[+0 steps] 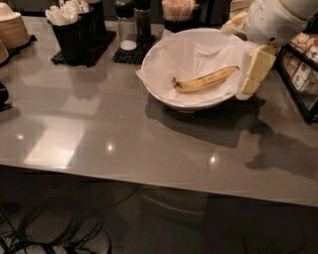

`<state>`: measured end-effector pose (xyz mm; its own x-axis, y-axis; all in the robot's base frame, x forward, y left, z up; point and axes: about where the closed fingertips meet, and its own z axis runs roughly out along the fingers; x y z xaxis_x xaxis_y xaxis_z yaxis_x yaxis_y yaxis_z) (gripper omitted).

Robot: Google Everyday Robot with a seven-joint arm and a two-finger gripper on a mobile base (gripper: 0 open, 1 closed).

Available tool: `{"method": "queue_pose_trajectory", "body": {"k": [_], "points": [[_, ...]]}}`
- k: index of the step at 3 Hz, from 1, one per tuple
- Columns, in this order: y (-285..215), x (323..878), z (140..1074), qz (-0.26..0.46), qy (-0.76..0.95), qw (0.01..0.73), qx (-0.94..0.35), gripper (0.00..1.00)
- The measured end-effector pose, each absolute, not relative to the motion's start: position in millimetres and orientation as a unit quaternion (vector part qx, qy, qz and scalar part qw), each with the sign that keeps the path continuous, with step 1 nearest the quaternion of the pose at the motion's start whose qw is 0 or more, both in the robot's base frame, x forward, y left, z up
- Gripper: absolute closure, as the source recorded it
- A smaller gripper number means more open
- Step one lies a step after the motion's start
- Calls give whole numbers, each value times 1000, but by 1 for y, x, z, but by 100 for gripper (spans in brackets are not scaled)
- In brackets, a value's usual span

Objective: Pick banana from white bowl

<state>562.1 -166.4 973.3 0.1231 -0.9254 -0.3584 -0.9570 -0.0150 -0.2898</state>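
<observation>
clutter on a glossy grey table top [124,134]

a stack of tan plates [12,30] sits at the far left corner, and a dark object [2,94] pokes in at the left edge, too cut off to identify. along the back, a black holder [74,32] full of white items stands on a black mat [102,44]; beside it two shakers [126,25] share a second mat, then a cup of toothpicks [178,11]. a black rack of small packets [300,74] lines the right edge, just right of the gripper [248,88] hanging near the table's back right. dark cables [49,233] coil on the floor in front.
</observation>
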Motion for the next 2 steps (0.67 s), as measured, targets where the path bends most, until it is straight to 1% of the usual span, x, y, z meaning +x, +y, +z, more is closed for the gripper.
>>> {"method": "queue_pose_trajectory", "body": {"k": [1,2], "points": [[-164,581,992,25,652,265,-710,0],[-161,582,978,41,658,259,-706,0]]}}
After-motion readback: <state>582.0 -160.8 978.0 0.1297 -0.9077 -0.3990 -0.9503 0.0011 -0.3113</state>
